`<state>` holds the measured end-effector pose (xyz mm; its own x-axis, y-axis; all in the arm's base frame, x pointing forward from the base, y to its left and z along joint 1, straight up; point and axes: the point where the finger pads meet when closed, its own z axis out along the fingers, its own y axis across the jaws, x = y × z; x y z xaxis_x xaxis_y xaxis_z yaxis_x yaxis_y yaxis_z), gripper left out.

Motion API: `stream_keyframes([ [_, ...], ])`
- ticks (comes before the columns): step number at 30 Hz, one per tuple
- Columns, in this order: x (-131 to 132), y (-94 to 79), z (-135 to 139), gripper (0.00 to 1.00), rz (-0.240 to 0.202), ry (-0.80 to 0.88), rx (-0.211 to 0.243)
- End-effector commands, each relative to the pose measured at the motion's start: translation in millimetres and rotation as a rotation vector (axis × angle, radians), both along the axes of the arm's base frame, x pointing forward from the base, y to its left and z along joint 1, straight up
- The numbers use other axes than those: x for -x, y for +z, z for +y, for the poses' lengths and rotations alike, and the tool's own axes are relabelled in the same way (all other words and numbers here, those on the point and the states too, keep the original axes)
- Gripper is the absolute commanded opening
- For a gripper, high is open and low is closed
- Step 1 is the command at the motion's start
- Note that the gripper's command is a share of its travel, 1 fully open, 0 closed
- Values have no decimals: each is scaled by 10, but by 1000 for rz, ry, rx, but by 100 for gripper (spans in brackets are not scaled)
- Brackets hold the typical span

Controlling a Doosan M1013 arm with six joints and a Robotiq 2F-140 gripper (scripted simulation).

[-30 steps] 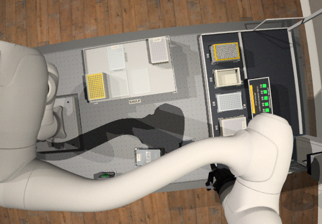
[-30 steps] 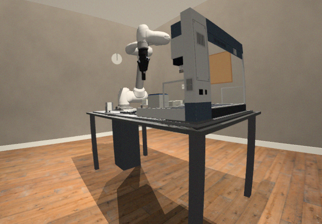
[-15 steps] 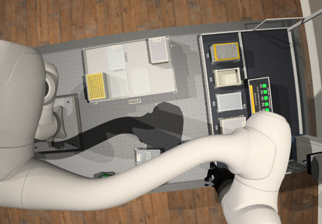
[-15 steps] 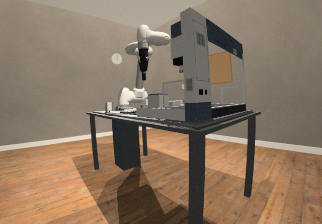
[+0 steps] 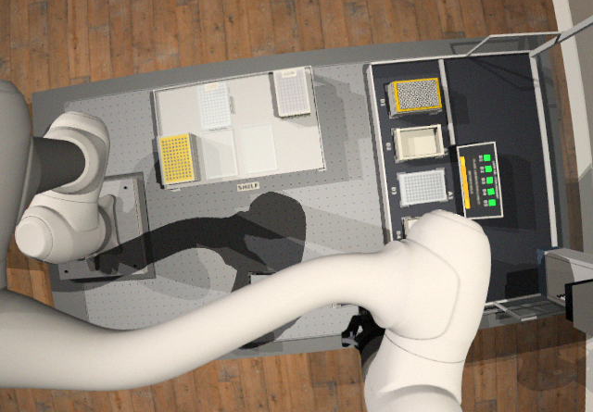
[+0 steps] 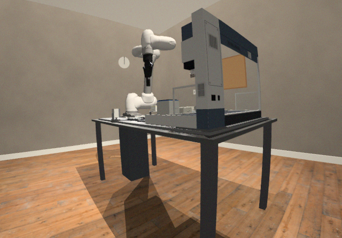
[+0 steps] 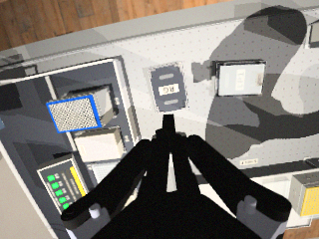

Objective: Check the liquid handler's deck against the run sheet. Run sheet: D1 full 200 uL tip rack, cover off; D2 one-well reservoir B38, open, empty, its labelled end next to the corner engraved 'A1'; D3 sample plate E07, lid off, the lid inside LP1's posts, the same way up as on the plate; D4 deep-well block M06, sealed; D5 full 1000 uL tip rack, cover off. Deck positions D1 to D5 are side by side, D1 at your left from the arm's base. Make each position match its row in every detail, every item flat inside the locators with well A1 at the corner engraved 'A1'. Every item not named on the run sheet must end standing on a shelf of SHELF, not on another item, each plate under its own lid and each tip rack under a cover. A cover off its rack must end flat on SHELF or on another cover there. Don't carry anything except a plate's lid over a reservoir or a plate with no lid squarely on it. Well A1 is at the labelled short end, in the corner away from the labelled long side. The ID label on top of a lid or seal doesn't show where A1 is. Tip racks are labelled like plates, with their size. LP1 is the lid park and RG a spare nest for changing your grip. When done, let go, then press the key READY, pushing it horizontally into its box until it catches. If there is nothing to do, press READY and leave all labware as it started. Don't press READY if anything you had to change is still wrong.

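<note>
My gripper (image 7: 168, 122) (image 6: 148, 83) is shut and empty, high above the table near the deck's front end. In the wrist view its tips point at the dark RG nest (image 7: 169, 90). A lid (image 7: 240, 79) lies in the lid park beside it. On the deck stand a yellow-rimmed tip rack (image 5: 416, 93) at D1, an open reservoir (image 5: 418, 143) at D2, an unlidded plate (image 5: 422, 186) at D3, a sealed deep-well block (image 7: 99, 143) at D4 and a blue-rimmed tip rack (image 7: 75, 114) at D5. My arm hides D4 and D5 in the top view.
SHELF (image 5: 296, 144) holds a yellow tip rack (image 5: 177, 158) (image 7: 305, 194), two lidded plates (image 5: 214, 105) (image 5: 292, 93) and two flat covers (image 5: 219, 153) (image 5: 258, 148). A panel with green lights (image 5: 480, 179) (image 7: 62, 181) sits beside D2 and D3. The handler's tall gantry (image 6: 206, 64) stands over the deck's end.
</note>
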<state>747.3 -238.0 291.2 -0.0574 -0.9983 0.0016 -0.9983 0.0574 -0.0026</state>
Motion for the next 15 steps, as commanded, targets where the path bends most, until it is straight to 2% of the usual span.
stream_keyframes([
  [1, 129, 11, 2, 10, -2, 0, 0],
  [9, 529, 10, 6, 10, -2, 0, 0],
  [11, 529, 10, 6, 10, -2, 0, 0],
  [15, 729, 9, 9, 10, -2, 0, 0],
])
